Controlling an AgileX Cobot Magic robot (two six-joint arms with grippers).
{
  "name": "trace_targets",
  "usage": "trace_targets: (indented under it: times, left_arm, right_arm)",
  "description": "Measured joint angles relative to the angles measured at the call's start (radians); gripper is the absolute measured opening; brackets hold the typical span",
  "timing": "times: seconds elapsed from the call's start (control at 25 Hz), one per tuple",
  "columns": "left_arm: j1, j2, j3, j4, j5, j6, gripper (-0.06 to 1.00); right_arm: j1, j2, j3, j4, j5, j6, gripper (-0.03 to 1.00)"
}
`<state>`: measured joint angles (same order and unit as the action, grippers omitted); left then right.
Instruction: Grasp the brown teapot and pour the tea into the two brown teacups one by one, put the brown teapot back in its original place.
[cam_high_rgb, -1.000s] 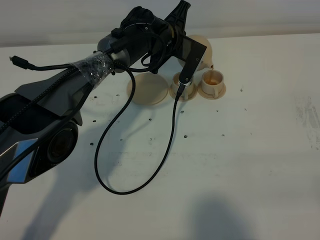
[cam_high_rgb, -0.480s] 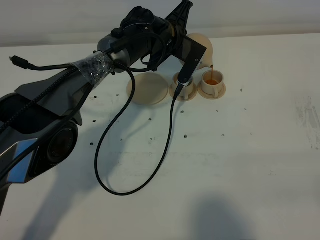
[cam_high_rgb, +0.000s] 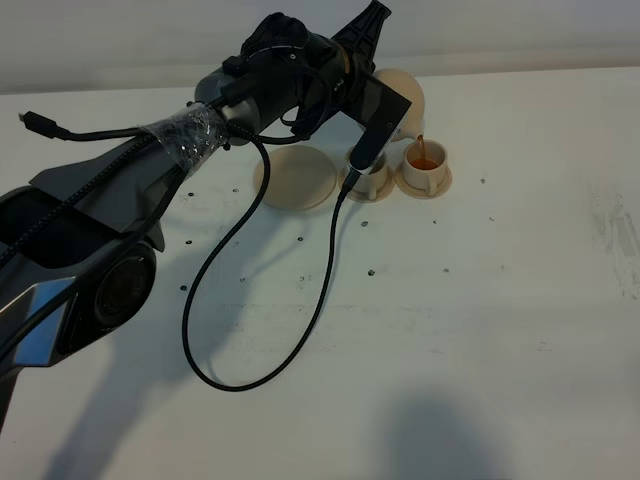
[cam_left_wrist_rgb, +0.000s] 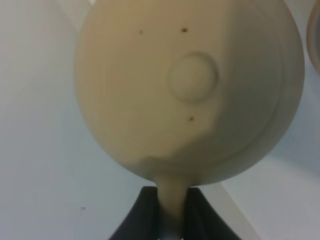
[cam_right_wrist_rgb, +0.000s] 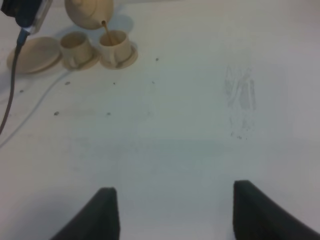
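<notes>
The brown teapot (cam_high_rgb: 407, 93) hangs tilted above the two brown teacups, mostly hidden behind my left wrist. In the left wrist view the teapot (cam_left_wrist_rgb: 190, 90) fills the frame, and my left gripper (cam_left_wrist_rgb: 169, 202) is shut on its loop handle. A thin orange stream of tea (cam_high_rgb: 420, 146) falls from the spout into the right teacup (cam_high_rgb: 425, 165). The left teacup (cam_high_rgb: 370, 182) stands beside it, partly covered by the wrist camera. The wide empty saucer (cam_high_rgb: 295, 178) lies left of the cups. My right gripper (cam_right_wrist_rgb: 172, 215) is open, over bare table, far from the teapot (cam_right_wrist_rgb: 90, 11).
A black cable (cam_high_rgb: 260, 330) loops from the left wrist down over the table in front of the saucers. The left arm (cam_high_rgb: 120, 190) stretches across the left half of the table. Small dark specks dot the white tabletop (cam_high_rgb: 500, 300).
The teapot has tipped a little further and a stream of tea now falls into the right teacup. The cable loop has shifted slightly left. The right gripper's movement cannot be told.
</notes>
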<state>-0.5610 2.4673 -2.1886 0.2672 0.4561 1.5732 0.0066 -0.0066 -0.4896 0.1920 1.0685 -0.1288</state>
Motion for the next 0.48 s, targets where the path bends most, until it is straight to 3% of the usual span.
trace_targets:
  times: [0.48]
  left_arm:
    - [0.0, 0.0, 0.001, 0.0, -0.051, 0.007, 0.11]
  right_arm:
    - [0.0, 0.0, 0.0, 0.0, 0.0, 0.0, 0.52]
